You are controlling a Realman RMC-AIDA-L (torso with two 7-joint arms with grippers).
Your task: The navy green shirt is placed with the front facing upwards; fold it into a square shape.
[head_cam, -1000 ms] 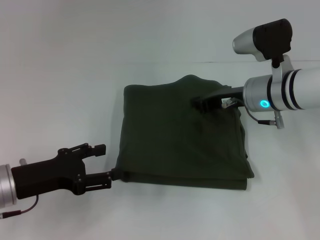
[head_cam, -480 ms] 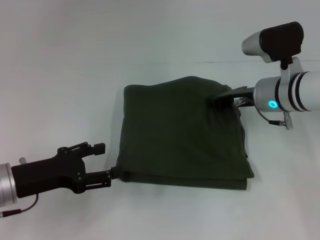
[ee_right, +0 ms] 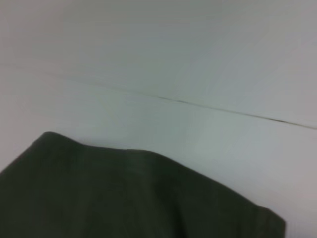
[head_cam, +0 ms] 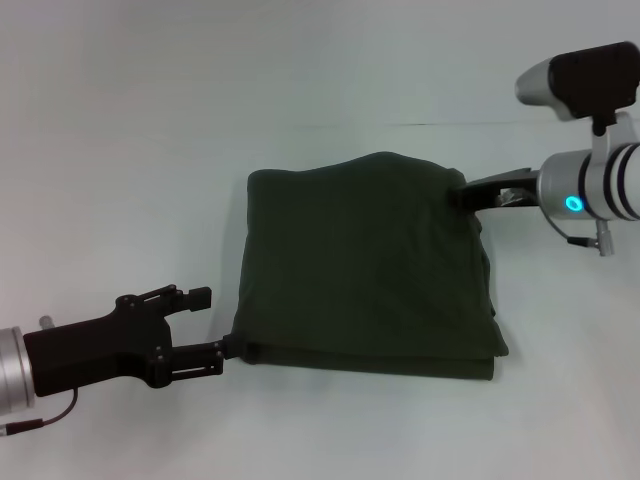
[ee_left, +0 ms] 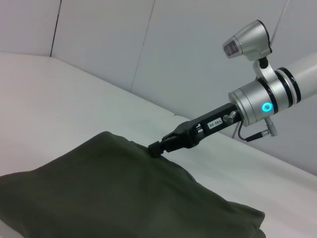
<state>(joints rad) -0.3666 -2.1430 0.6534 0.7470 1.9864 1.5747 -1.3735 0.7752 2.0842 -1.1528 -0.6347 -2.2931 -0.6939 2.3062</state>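
The navy green shirt (head_cam: 365, 270) lies folded into a rough square on the white table, plain side up, with no lettering or label showing. My left gripper (head_cam: 207, 326) is open at the shirt's near left corner, its lower finger (head_cam: 212, 353) above the hem. My right gripper (head_cam: 462, 195) is at the shirt's far right corner, just at the cloth's edge. The left wrist view shows the shirt (ee_left: 109, 193) with the right gripper (ee_left: 156, 147) at its far edge. The right wrist view shows only the shirt's edge (ee_right: 124, 193) and the table.
The white table (head_cam: 130, 150) surrounds the shirt on all sides. A thin seam (head_cam: 520, 123) runs across the table behind the shirt. A pale wall (ee_left: 148, 44) rises behind the table in the left wrist view.
My right gripper has drawn back to the right, from over the shirt's far right part to its edge. The shirt and my left arm have not moved.
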